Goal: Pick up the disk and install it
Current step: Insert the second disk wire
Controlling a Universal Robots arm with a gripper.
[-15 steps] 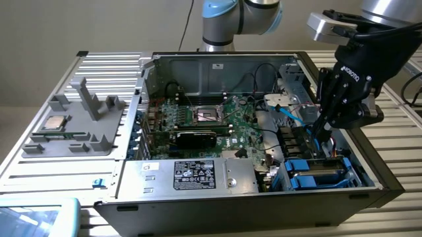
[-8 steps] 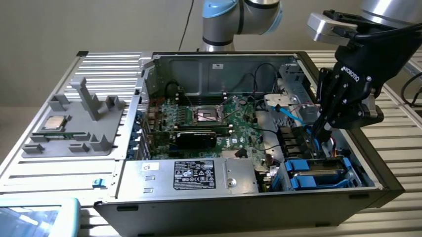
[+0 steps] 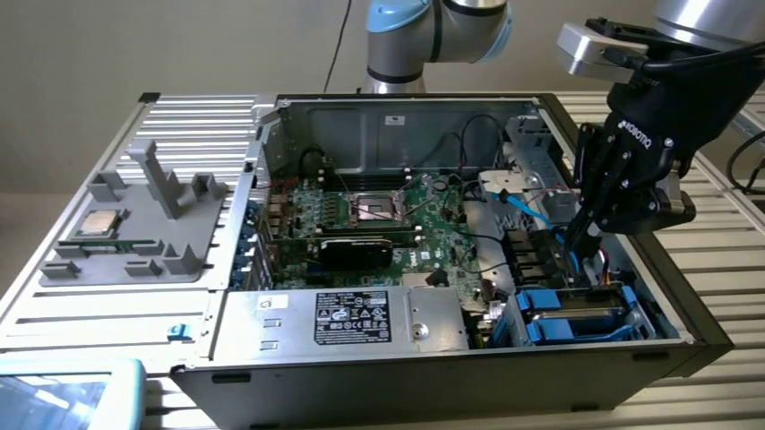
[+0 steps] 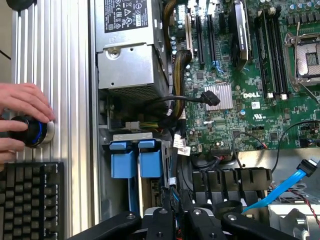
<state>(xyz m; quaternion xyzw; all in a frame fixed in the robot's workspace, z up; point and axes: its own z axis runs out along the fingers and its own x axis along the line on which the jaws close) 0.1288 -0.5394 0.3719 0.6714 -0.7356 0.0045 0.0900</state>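
Observation:
The disk, silver with a bright blue bracket, lies in the drive bay at the case's front corner on the exterior view's right. In the wrist view its blue bracket tabs stand side by side in the bay beside the case wall. My gripper hangs just above the bay, its long black fingers reaching down into the case. The fingers sit close together, almost shut, with something thin between them.
A silver power supply with a black label fills the case's front. The green motherboard and a blue cable lie beside the bay. A grey fixture with a processor chip sits outside the case. A hand rests on a knob above a keyboard.

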